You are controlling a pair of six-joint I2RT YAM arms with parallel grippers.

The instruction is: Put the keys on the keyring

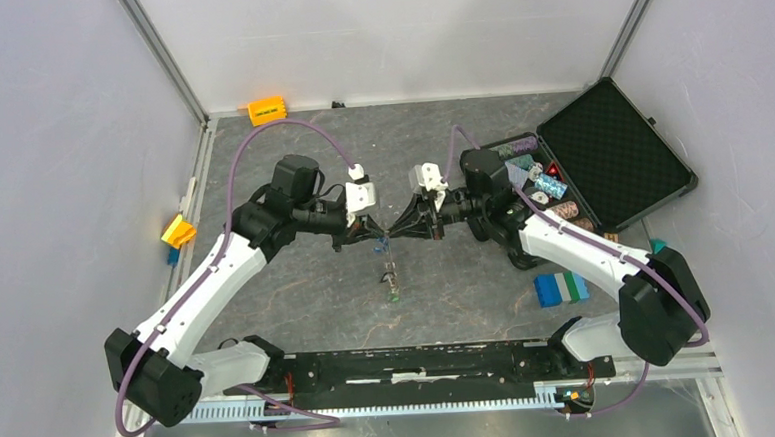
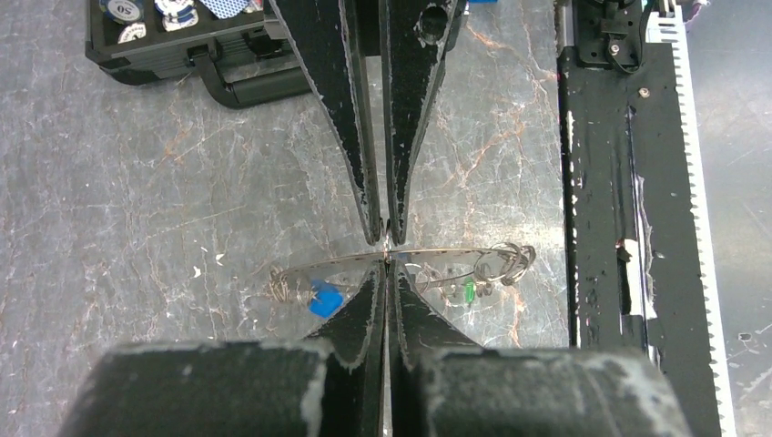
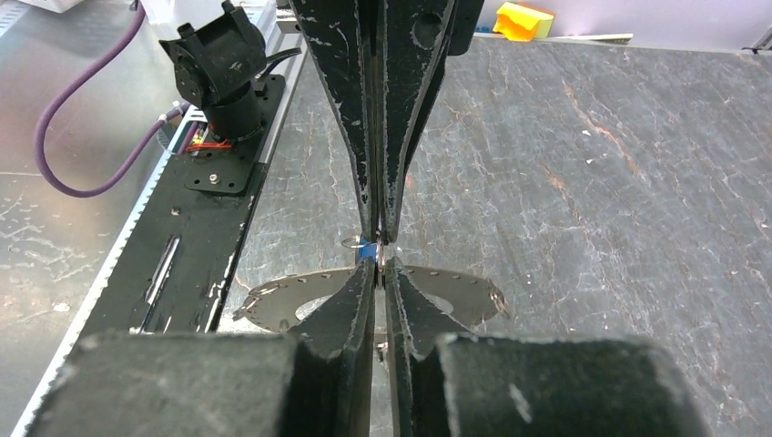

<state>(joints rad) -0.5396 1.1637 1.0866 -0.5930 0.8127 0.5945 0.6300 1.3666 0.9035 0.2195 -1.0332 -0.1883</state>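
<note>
At the keyring's [image 3: 460,293] left rim, the left tool [image 2: 388,269] is squeezed fully closed. It seems to pinch the thin metal edge there, most likely to steady the ring while keys are fed on. The keyring hangs upright between the two tools, well clear of the counter [image 2: 137,200] below it. A blue key [image 2: 323,299] sits just beside that pinch. A green key [image 2: 469,291] and some small loops hang at the ring's near side, so these look threaded on already. At the keyring's right rim, nose to nose with its partner, the right tool [image 3: 378,269] shows only a hairline gap between its jaws, and whether it grips anything I cannot tell. My guess is that it is there to guide a key onto the rim.
</note>
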